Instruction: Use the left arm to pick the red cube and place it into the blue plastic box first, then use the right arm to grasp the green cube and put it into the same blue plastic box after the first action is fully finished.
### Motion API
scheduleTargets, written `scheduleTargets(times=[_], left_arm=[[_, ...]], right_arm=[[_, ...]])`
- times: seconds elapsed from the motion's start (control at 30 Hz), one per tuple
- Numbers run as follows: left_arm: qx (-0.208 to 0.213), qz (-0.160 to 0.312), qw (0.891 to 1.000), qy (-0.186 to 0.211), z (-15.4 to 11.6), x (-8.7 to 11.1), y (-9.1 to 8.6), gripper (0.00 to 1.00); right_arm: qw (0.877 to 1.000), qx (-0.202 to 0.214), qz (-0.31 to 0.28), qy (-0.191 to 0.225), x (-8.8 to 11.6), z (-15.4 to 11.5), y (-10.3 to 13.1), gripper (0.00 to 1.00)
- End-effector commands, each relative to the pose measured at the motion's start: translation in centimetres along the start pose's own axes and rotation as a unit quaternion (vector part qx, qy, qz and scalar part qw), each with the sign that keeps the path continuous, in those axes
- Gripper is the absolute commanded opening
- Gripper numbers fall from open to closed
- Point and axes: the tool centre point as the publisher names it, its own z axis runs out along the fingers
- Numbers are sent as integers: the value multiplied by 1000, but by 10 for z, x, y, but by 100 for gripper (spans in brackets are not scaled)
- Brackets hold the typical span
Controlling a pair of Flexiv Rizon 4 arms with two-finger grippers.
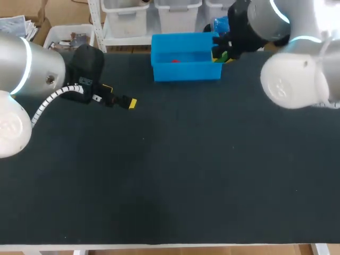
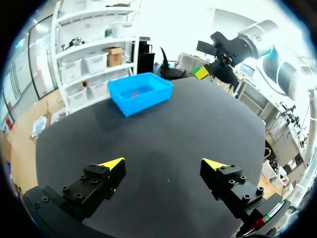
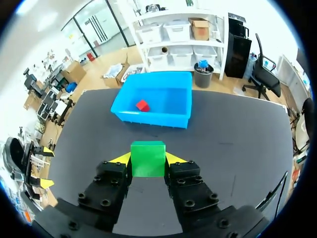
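Observation:
The blue plastic box [image 1: 186, 71] stands at the table's far edge, with the red cube [image 1: 175, 60] lying inside it; the box [image 3: 156, 111] and red cube [image 3: 142, 105] also show ahead of my right gripper. My right gripper [image 3: 148, 158] is shut on the green cube [image 3: 148, 158], held in the air near the box's right end [image 1: 223, 54]. My left gripper [image 2: 162, 164] stands open and empty over the table's left part [image 1: 127, 102], well short of the box [image 2: 140, 92]. The green cube [image 2: 201, 72] shows far off in the left wrist view.
The dark table mat [image 1: 175, 175] spreads from the box to the front edge. My right arm's pale elbow [image 1: 295, 79] hangs over the back right of the table.

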Motion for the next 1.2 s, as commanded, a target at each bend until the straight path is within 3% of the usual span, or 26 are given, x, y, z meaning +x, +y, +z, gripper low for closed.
scheduleTargets(times=[0.03,0.43,0.93,1.2], left_arm=[[6,2,1000,-4,0,2,3,100],[6,2,1000,-4,0,2,3,100],[6,2,1000,-4,0,2,3,100],[6,2,1000,-4,0,2,3,100]], right_arm=[[999,1,0,-44,0,1,-3,0],[999,-17,-17,-29,-29,22,-14,0],[999,-41,-27,-22,-80,76,-31,0],[998,-55,-31,-8,-96,103,-30,0]])
